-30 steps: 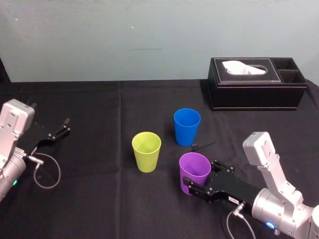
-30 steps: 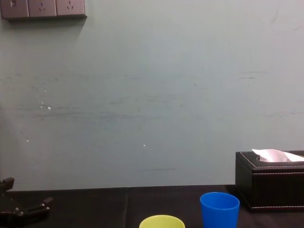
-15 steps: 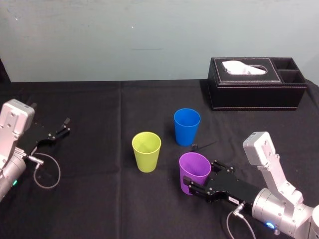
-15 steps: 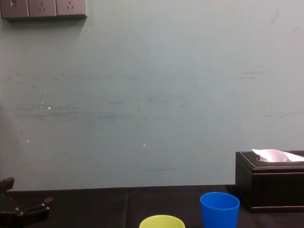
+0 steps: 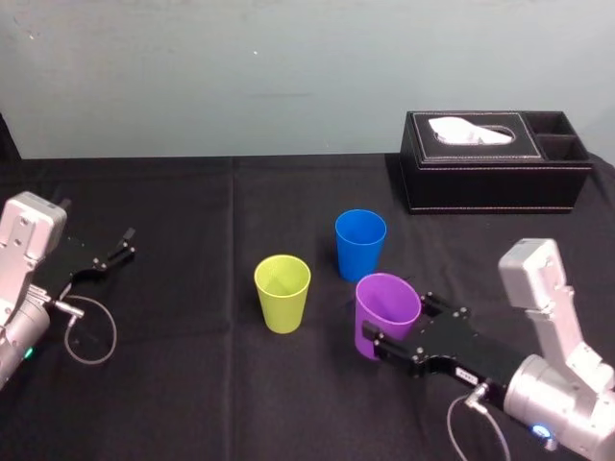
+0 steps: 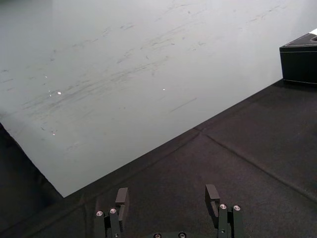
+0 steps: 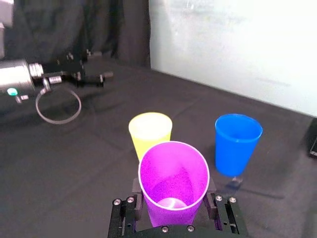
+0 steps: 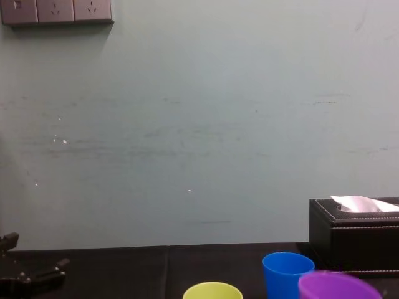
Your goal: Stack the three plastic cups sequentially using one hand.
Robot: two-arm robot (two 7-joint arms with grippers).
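Observation:
My right gripper is shut on the purple cup, one finger on each side of its lower wall, and holds it off the black cloth, tilted slightly. In the right wrist view the purple cup sits upright between the fingers. The blue cup stands just beyond it, and the yellow-green cup stands to its left; both are upright and empty. The purple cup's rim rises into the chest view beside the blue cup. My left gripper rests open at the far left.
A black tissue box stands at the back right of the black-clothed table. A loose cable loop hangs by the left arm. A pale wall closes off the far edge.
The right gripper has lifted the purple cup off the cloth and carried it slightly right, toward the blue cup; its rim now shows in the chest view. The left arm has not moved.

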